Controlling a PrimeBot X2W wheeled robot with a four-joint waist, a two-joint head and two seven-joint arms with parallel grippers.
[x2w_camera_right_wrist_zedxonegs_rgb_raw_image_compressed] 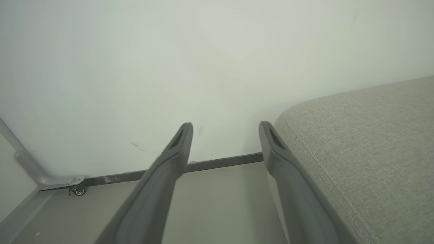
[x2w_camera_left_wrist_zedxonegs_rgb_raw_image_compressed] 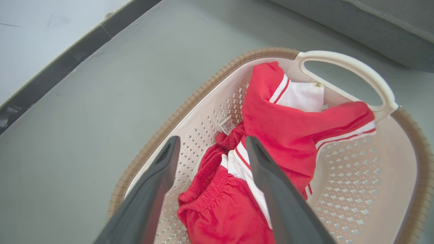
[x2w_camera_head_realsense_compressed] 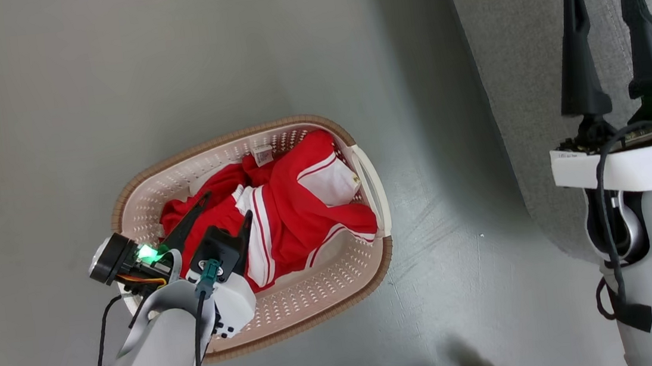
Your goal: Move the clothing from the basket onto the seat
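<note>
- Head view: your left fingers (x2w_camera_head_realsense_compressed: pixel 242 236) stand spread wide above the near-left end of the basket (x2w_camera_head_realsense_compressed: pixel 296 120), pointing down into it and holding nothing.
- The clothing (x2w_camera_head_realsense_compressed: pixel 298 209) lies heaped inside the basket, red cloth with white panels. It is bunched toward the far and right side, and one fold is pressed against the right handle (x2w_camera_head_realsense_compressed: pixel 370 178).
- The basket rests on the grey floor (x2w_camera_head_realsense_compressed: pixel 112 78), with the seat (x2w_camera_head_realsense_compressed: pixel 527 38) to its right and a strip of floor between them.
- Your right fingers (x2w_camera_head_realsense_compressed: pixel 580 63) are also wide apart and hold nothing. They are raised at the seat's left edge, well away from the basket.
- In the left wrist view the fingers straddle the nearest red bundle with the elastic waistband. You cannot tell from it whether the tips touch the cloth.
- Judged step: the reach for the first garment, with no grasp made.
- The next move calls for you to lower the left fingers into the heap, close them on a thick fold and lift it clear of the rim.
- Soft cloth may drag the second garment along or snag on the handle, so lift slowly before swinging right to the seat.
</note>
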